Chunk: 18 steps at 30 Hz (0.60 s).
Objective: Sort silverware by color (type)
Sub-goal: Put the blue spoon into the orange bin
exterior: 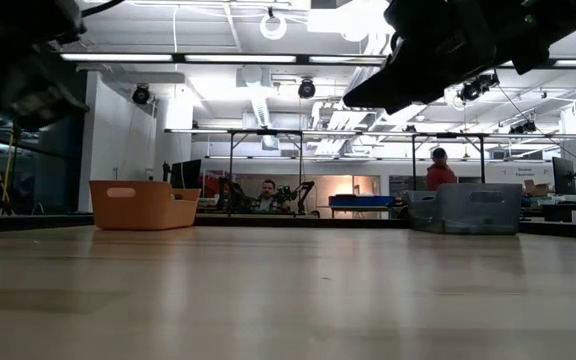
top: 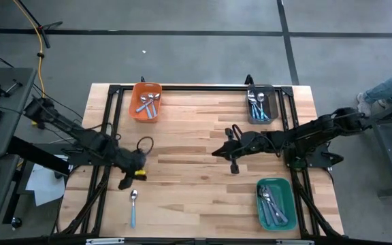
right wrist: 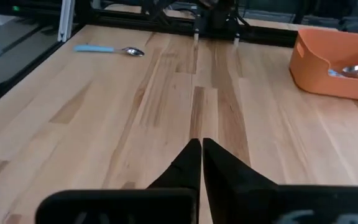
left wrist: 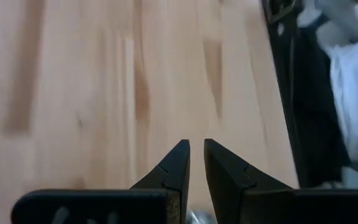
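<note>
One spoon (top: 133, 204) with a silver head and a light-blue handle lies flat on the wooden table near its front left. It also shows in the right wrist view (right wrist: 110, 50). My left gripper (top: 125, 184) hovers just far of this spoon, its fingers (left wrist: 196, 146) a narrow gap apart and empty. A shiny bit shows under its fingers (left wrist: 197, 216). My right gripper (top: 214, 152) is shut and empty above the table's middle, with its fingertips (right wrist: 201, 144) together. More silverware lies in the three bins.
An orange bin (top: 145, 101) at the far left holds spoons. A grey bin (top: 260, 105) at the far right holds blue-handled utensils, and a green bin (top: 275, 203) at the near right holds several more. Black frame rails run along the table's edges. People sit in the room beyond (exterior: 268, 190).
</note>
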Motion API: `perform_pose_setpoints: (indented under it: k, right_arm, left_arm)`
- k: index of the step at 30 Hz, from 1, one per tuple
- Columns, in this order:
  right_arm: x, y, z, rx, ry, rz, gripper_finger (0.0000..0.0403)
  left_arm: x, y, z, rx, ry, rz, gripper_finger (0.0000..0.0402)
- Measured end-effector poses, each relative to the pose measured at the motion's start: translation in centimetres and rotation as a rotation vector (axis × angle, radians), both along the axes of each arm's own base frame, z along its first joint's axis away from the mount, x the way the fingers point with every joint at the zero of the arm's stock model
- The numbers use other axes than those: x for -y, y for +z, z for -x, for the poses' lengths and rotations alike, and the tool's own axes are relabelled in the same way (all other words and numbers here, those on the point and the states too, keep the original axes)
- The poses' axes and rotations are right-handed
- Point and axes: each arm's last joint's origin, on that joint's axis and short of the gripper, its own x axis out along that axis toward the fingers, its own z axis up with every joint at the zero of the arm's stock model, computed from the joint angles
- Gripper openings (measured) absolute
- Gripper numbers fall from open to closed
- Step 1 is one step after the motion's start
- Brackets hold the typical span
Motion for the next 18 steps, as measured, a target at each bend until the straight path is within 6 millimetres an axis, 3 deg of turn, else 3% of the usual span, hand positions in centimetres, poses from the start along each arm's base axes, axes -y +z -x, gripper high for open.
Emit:
perform_pose_setpoints:
  k: [9, 18]
  right_arm:
    - [0.1, 0.7, -0.2, 0.083, 0.013, 0.123, 0.0]
    - [0.1, 0.6, -0.2, 0.072, 0.004, 0.148, 0.0]
  left_arm:
    - [5.7, 0.5, 0.2, -0.42, 0.131, 0.071, 0.0031]
    - [10.6, -0.4, -0.1, -0.745, 0.63, 0.26, 0.0039]
